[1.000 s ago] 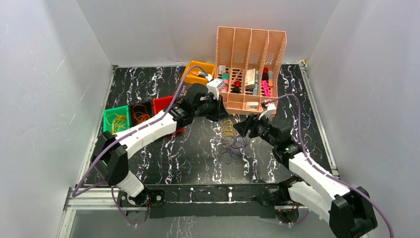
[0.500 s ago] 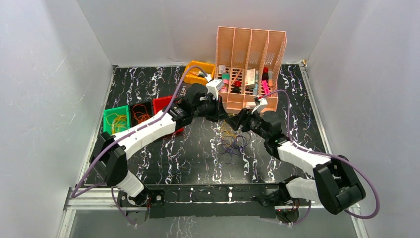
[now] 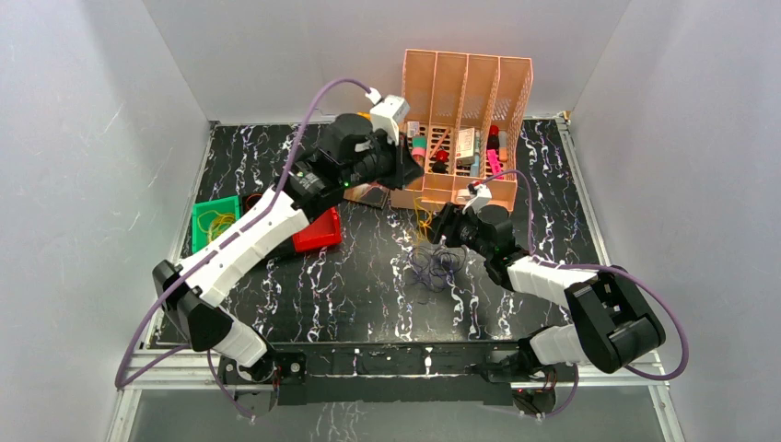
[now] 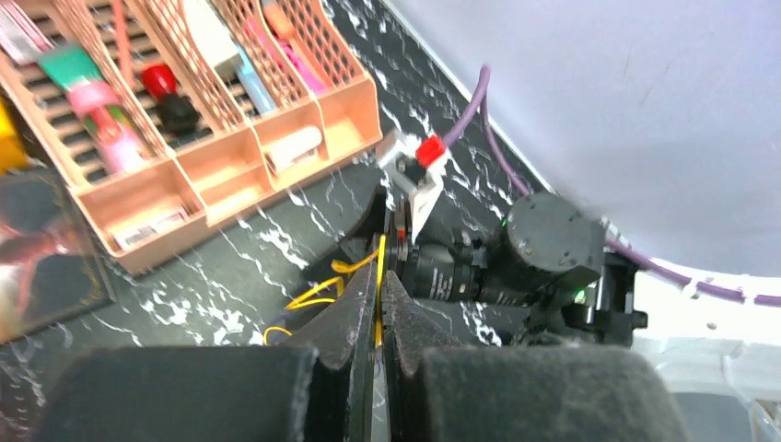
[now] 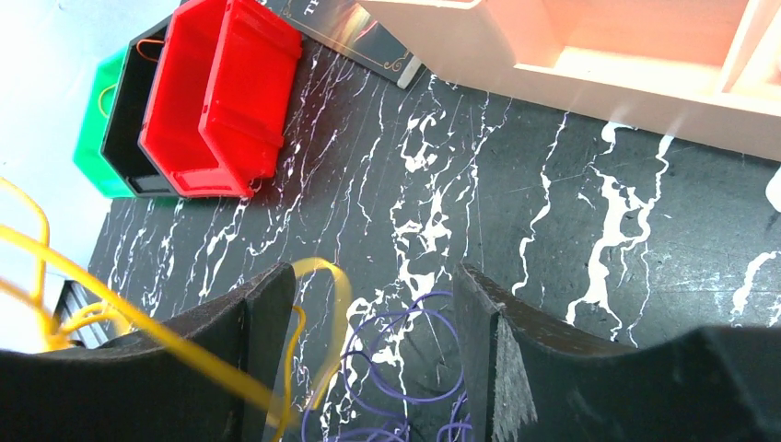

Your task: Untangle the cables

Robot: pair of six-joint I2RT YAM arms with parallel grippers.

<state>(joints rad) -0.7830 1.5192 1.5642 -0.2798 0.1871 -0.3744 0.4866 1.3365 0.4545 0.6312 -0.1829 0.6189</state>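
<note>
My left gripper [image 3: 410,177] is raised in front of the pink organizer. In the left wrist view it [image 4: 380,269] is shut on a yellow cable [image 4: 379,262]. This yellow cable [image 3: 422,221] stretches down to the pile on the table. Purple cables [image 3: 435,265] lie looped on the black marble table. My right gripper [image 3: 441,232] is low over the pile. In the right wrist view it [image 5: 368,313] is open. Purple cable loops [image 5: 405,368] lie on the table between its fingers. Yellow cable strands [image 5: 322,276] cross its left finger [image 5: 262,318].
A pink slotted organizer [image 3: 465,74] with small items stands at the back. Green [image 3: 217,224] and red [image 3: 318,232] bins sit at the left, with a black bin [image 5: 124,120] between them. A dark card [image 3: 370,195] lies under the left arm.
My left arm rose almost straight up, lifting the yellow cable in loose loops out of the pile. My right gripper moved left, over the pile.
</note>
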